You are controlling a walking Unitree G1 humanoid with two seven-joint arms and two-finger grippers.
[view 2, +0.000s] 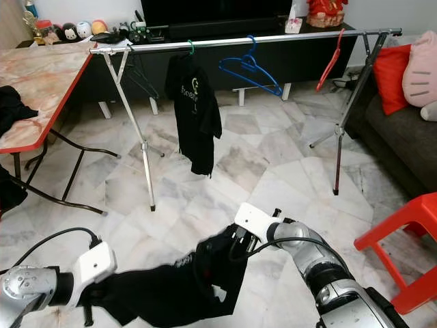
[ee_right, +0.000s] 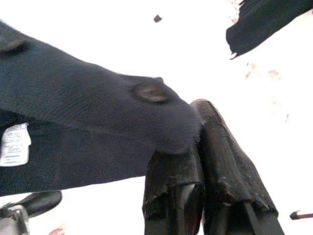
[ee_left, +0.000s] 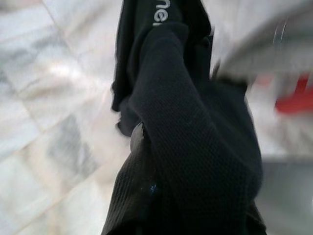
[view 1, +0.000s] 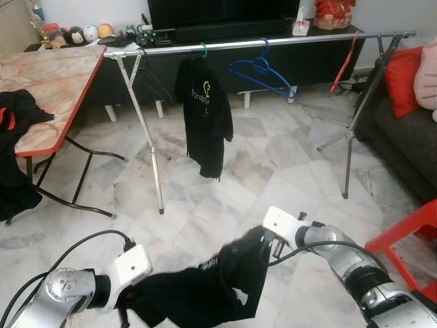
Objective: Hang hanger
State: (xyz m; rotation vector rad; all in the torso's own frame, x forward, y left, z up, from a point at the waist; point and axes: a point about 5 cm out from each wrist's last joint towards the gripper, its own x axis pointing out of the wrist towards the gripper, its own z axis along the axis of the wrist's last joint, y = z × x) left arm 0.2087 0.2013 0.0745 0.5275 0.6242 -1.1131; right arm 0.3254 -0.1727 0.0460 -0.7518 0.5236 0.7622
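Low over the marble floor (view 1: 225, 184), a black shirt (view 2: 184, 283) is held stretched between both grippers, well short of the clothes rail (view 2: 273, 39). The right gripper (ee_right: 195, 147) is pinched shut on a fold of the shirt near a button, as seen in the right wrist view; the left gripper (view 1: 123, 304) is buried in the fabric at the other end, and whether its fingers are closed cannot be told. No hanger can be made out inside the shirt. On the rail, another black shirt (view 1: 203, 113), a blue hanger (view 1: 263, 72) and a red hanger (view 1: 345, 61) are hung. Since only a thin fold is pinched, the cloth could be pulled free during lifting. The sagging hem could also be dragged on the floor.
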